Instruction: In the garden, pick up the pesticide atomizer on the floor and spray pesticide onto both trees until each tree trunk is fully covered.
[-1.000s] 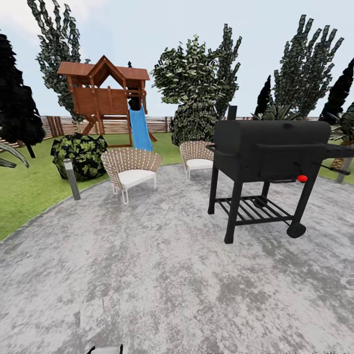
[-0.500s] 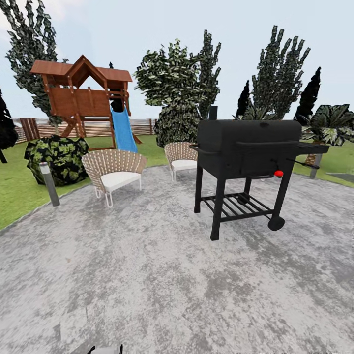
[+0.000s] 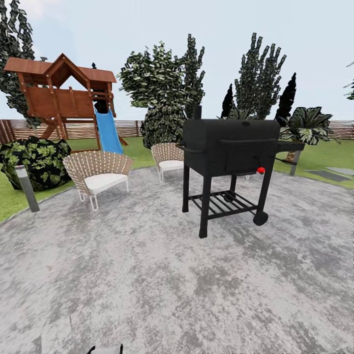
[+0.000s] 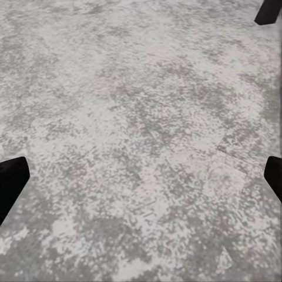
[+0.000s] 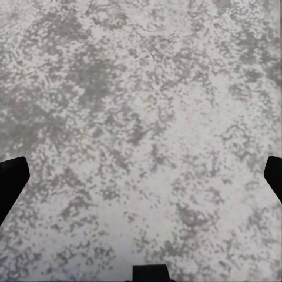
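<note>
Grey speckled paving [image 3: 162, 285] spreads across the whole foreground of the head view, curving away to a strip of flat green lawn [image 3: 10, 201] at the left and more grass at the far right. Standing on that paving, right of centre, is a black barrel barbecue grill [image 3: 228, 147] on four legs, with a slatted lower shelf, a small wheel and a red knob. Just left of it sit two woven wicker chairs with white cushions, the nearer chair [image 3: 98, 174] well apart from the grill, the farther chair [image 3: 168, 158] close beside the grill's left legs. At the lawn's edge a short grey bollard lamp [image 3: 27, 188] stands upright, with a round leafy green bush [image 3: 34, 160] right behind it. Farther back rises a brown wooden playhouse tower [image 3: 61, 91] with a blue slide [image 3: 108, 132], backed by a brown slatted fence [image 3: 78, 129], tall leafy trees [image 3: 162, 88] and narrow dark cypresses [image 3: 286, 98]. On to the wrists: the left gripper [image 4: 141, 179] hangs over bare paving with its dark fingertips [image 4: 10, 182] spread wide at either edge, nothing between them. Same story for the right gripper [image 5: 141, 179], fingertips [image 5: 12, 182] far apart above mottled grey stone. As for the pesticide atomizer, I can't spot it anywhere on this patio or the visible grass.
</note>
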### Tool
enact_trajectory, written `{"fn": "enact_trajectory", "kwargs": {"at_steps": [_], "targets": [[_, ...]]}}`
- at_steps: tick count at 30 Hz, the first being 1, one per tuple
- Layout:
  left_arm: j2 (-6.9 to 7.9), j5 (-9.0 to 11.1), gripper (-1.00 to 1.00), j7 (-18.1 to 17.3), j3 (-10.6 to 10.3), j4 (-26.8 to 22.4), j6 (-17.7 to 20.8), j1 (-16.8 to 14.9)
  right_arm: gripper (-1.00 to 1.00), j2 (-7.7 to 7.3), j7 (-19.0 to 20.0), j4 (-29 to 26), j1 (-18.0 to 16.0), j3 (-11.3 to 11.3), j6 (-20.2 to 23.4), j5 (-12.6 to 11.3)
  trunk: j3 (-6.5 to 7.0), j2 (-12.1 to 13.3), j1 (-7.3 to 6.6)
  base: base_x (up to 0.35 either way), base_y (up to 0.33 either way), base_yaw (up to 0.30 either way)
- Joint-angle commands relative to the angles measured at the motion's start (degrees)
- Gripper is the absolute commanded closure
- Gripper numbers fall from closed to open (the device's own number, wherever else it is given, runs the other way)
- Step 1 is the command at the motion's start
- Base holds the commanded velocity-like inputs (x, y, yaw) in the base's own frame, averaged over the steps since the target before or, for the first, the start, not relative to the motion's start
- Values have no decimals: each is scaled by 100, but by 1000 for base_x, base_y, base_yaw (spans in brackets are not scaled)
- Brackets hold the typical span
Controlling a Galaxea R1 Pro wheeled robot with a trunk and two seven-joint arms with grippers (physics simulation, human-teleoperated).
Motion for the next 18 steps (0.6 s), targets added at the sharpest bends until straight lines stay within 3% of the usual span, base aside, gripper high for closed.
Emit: {"fn": "enact_trajectory", "kwargs": {"at_steps": [1, 18], "targets": [[-1, 0, -100, 0, 0, 0, 0, 0, -100, 0, 0, 0, 0, 0, 1, 1, -18, -42, 23, 0, 0, -40], [0, 0, -100, 0, 0, 0, 0, 0, -100, -5, 0, 33, 0, 16, -4, 45, -322, -723, 396, 0, 0, -4]]}}
